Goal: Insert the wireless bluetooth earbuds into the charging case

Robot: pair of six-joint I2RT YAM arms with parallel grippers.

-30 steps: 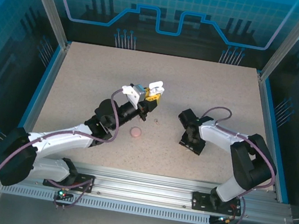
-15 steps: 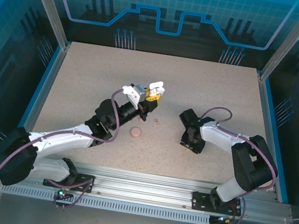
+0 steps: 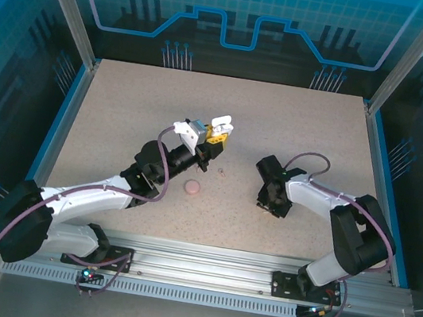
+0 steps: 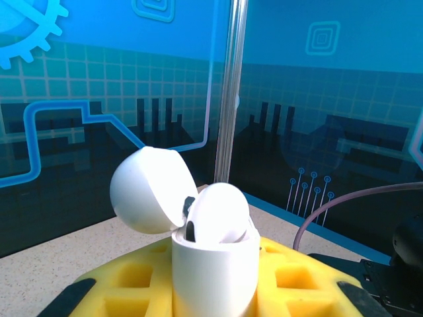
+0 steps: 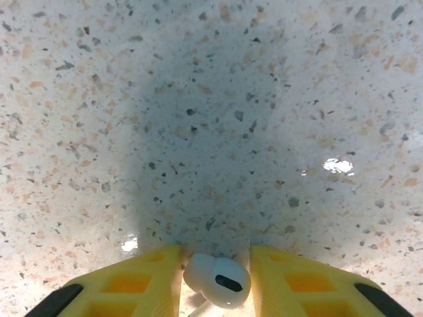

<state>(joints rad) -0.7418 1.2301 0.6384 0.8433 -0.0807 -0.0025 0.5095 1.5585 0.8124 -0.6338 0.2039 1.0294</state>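
Left wrist — left gripper point(image 4: 215, 294) tight on open charging case point(image 4: 213, 254); right gripper point(image 5: 215, 259) astride earbud point(image 5: 217, 282), grip unclear

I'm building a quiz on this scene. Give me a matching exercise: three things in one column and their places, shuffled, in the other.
1 case
2 earbud out of the case
3 pink lump

a alone on the table
b in the left gripper, lid open
c between the right gripper's fingers

Pairs: 1-b, 2-c, 3-a
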